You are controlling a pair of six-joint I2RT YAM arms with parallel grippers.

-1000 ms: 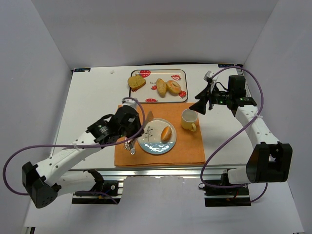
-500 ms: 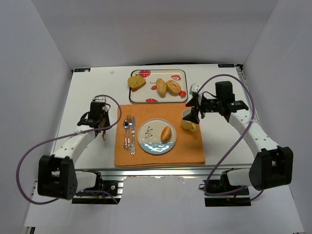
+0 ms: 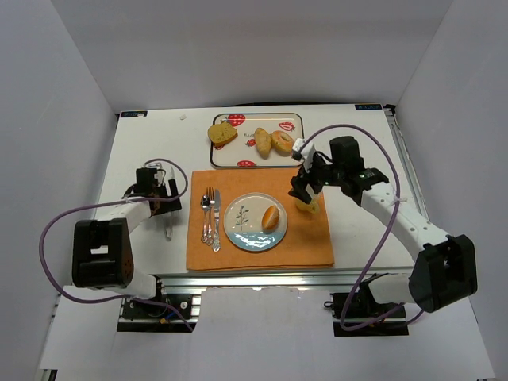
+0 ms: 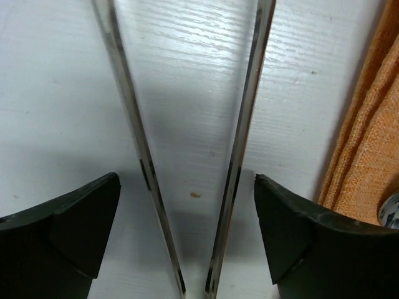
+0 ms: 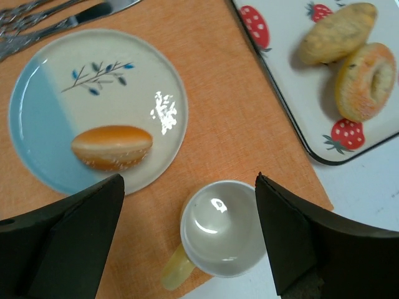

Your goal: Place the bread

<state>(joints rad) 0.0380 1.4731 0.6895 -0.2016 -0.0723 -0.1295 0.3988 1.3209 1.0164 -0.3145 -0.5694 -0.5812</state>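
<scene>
Since half a second back: a small inward shift of the right gripper [image 3: 304, 189], now covering more of the yellow cup [image 3: 311, 207]; a tighter fold of the left arm toward its base, with the left gripper [image 3: 165, 205] low over the white table [image 3: 143, 143]. No change for the bread [image 3: 272, 217], lying on the right half of the plate [image 3: 242, 228] at the middle of the orange placemat [image 3: 309, 242].

From above, only the backs of both claws, their openings hidden. From the right wrist, fingers [image 5: 62, 243] spread wide, holding and touching nothing; below the gap, the cup [image 5: 221, 227] seen down its mouth, handle toward the lower left, at the placemat's [image 5: 230, 118] edge. Left of it in that view, the plate [image 5: 50, 118] with the bread [image 5: 112, 147] lengthwise across it, well apart from the claw. From the left wrist, fingers [image 4: 62, 230] likewise wide apart, gripping nothing; between them, flat on the table [image 4: 62, 75], the two arms of metal tongs [image 4: 240, 143], near each finger but with a sliver of table showing on either side. Placemat [image 4: 368, 156] hem at the right border there.

Around, seen from overhead: fork [image 3: 207, 210] and knife [image 3: 216, 226] side by side left of the plate; behind the placemat, a strawberry-patterned tray [image 3: 266, 159] carrying a dark-crusted slice [image 3: 223, 135], a pale roll [image 3: 263, 142] and a ring-shaped bread [image 3: 282, 141]. Cup half hidden under the right claw in that view.
</scene>
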